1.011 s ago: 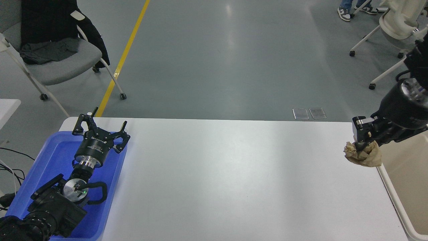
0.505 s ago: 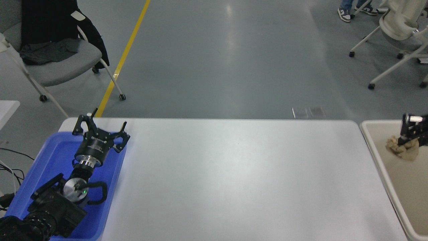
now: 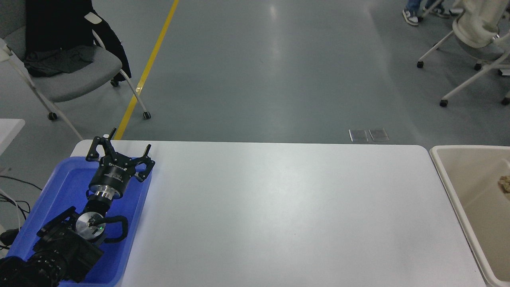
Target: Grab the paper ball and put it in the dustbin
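The right gripper is out of view, so its state cannot be told. The left gripper, fingers spread, is parked over the blue tray; far to its right the paper ball shows over the dustbin. Whether the placing step is done or releasing the ball is still left cannot be told.

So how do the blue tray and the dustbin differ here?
The blue tray sits on the table's left end; the dustbin stands off its right end, below table level. The tray is bright blue, the dustbin cream. The left gripper hangs over the tray; the paper ball shows over the dustbin. Both are rectangular with rounded rims.
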Robot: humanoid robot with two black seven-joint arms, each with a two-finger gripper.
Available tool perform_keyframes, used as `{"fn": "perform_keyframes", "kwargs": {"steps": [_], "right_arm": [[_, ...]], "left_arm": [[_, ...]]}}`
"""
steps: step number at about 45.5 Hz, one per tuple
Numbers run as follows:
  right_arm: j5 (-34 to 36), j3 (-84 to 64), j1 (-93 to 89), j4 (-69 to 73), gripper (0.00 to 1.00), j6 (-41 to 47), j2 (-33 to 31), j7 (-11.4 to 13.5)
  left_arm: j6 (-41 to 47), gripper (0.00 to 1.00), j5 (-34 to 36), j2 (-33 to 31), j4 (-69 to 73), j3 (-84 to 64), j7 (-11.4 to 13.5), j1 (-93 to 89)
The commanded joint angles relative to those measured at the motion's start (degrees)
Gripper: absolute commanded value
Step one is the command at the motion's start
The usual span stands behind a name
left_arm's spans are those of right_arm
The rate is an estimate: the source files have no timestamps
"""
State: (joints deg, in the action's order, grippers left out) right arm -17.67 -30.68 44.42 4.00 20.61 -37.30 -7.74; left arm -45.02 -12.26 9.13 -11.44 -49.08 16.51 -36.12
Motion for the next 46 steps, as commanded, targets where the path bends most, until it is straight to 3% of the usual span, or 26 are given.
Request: {"fn": "perform_keyframes", "kwargs": {"steps": [1,18,19,26,29,41,46], "right_arm": [[0.09,9.75,-9.97,-3.83,0.0,-17.88,3.11,0.1],[0.09,12.58,-10.76,-3.83,0.0,-19.29,3.28,0.27],[0.09,12.49,-10.76,-3.83,0.02,-19.47,3.28,0.27],[0.09,12.58,-10.76,-3.83,0.64,-24.29,3.28,0.27],[0.09,12.58,-10.76,-3.83,0.77,-27.28,4.42,0.27],[0.09,12.58,-10.06,-2.95,0.99,-29.84,5.74,0.19],[0.09,12.58,-9.88,-2.77,1.0,-29.84,6.09,0.19]], "left_arm": [[0.02,1.0,0.05,0.01,0.02,-0.05,0.01,0.0],[0.02,1.0,-0.04,0.01,0.02,0.04,0.1,0.0],[0.02,1.0,-0.04,0.01,0.02,-0.05,0.1,0.0],[0.02,1.0,-0.04,0.01,0.02,0.04,0.1,0.0],[0.02,1.0,-0.04,0.01,0.02,-0.05,0.1,0.0],[0.02,1.0,-0.04,0.01,0.02,0.04,0.1,0.0],[0.02,1.0,0.05,0.01,0.02,-0.05,0.1,0.0]]}}
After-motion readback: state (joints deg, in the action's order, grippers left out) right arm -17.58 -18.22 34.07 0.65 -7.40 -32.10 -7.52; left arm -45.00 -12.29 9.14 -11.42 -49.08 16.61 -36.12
